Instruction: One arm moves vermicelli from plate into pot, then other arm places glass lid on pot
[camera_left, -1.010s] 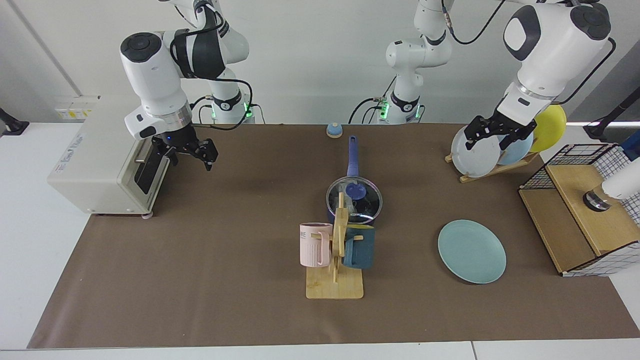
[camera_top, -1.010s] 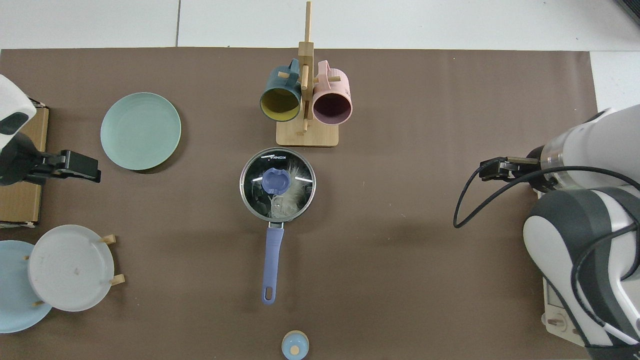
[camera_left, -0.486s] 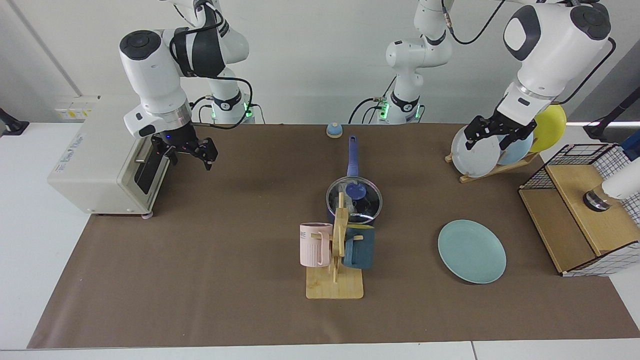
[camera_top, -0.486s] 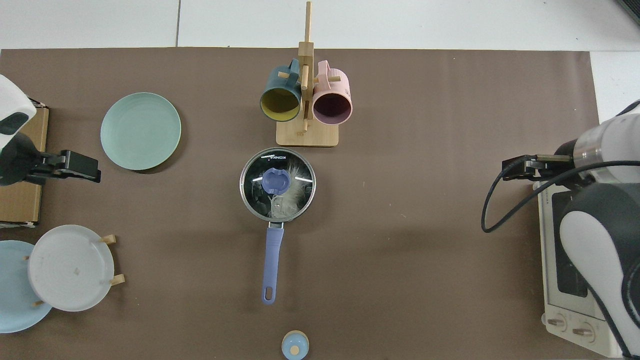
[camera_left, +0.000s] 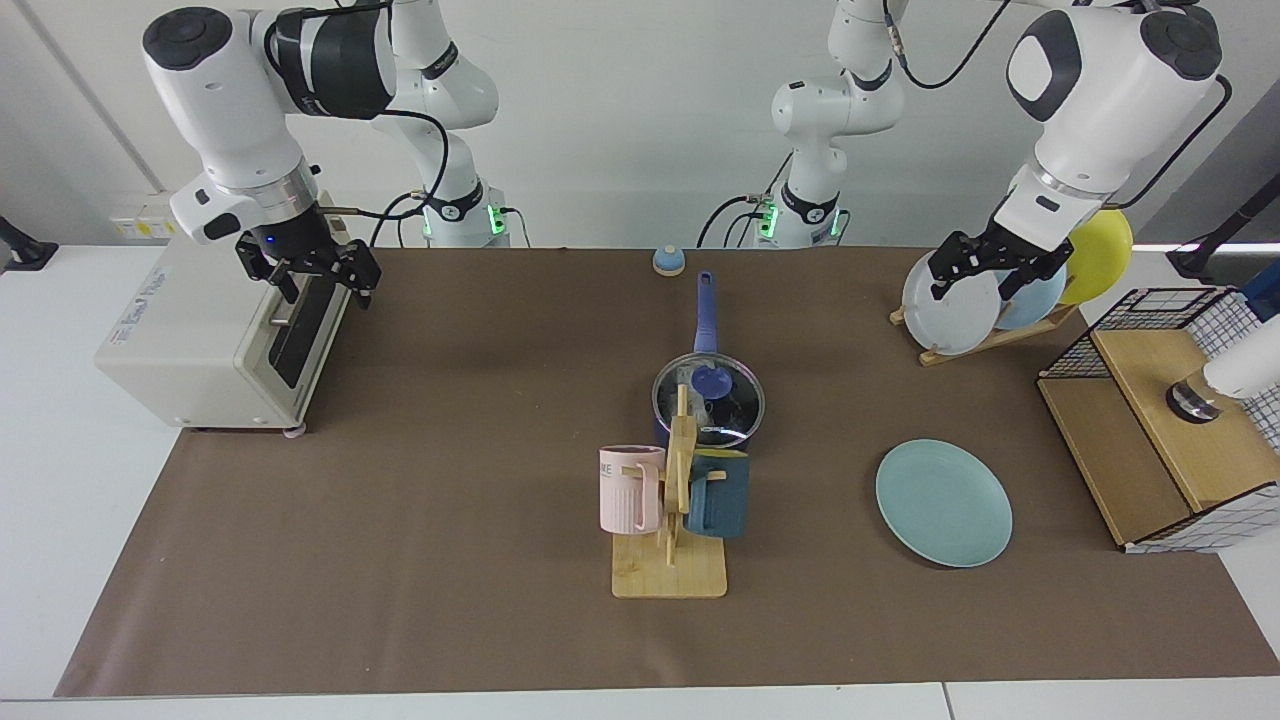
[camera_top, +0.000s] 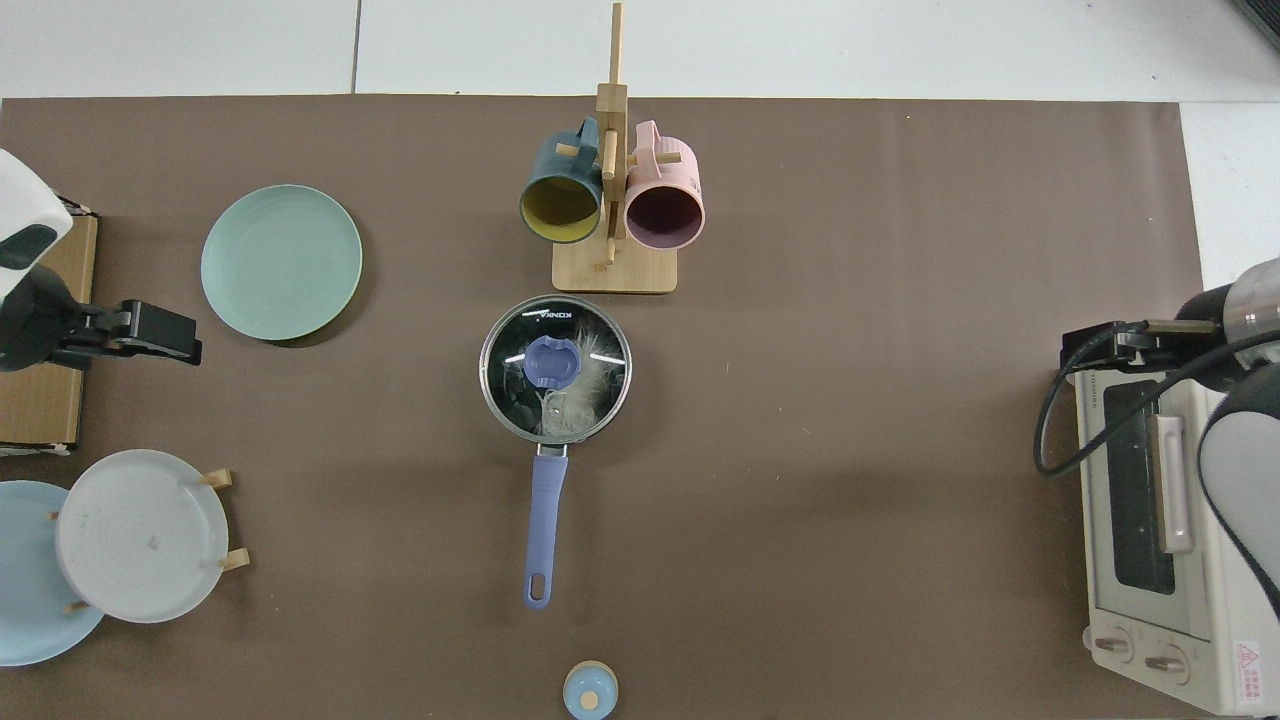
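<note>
With the glass lid (camera_top: 555, 366) seated on the pot (camera_left: 708, 405), we keep both open, empty tools, right tool (camera_left: 310, 272) and left tool (camera_left: 990, 266), well clear.

Brown-covered table (camera_left: 400, 520) bearing lidded pot (camera_left: 708, 405), teal plate (camera_left: 943, 502), mug rack (camera_left: 668, 570), toaster oven (camera_left: 210, 335).

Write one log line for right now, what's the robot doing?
glass lid: on pot | vermicelli: inside | plate: bare | right gripper: open, by toaster oven | left gripper: open, by plate rack
</note>
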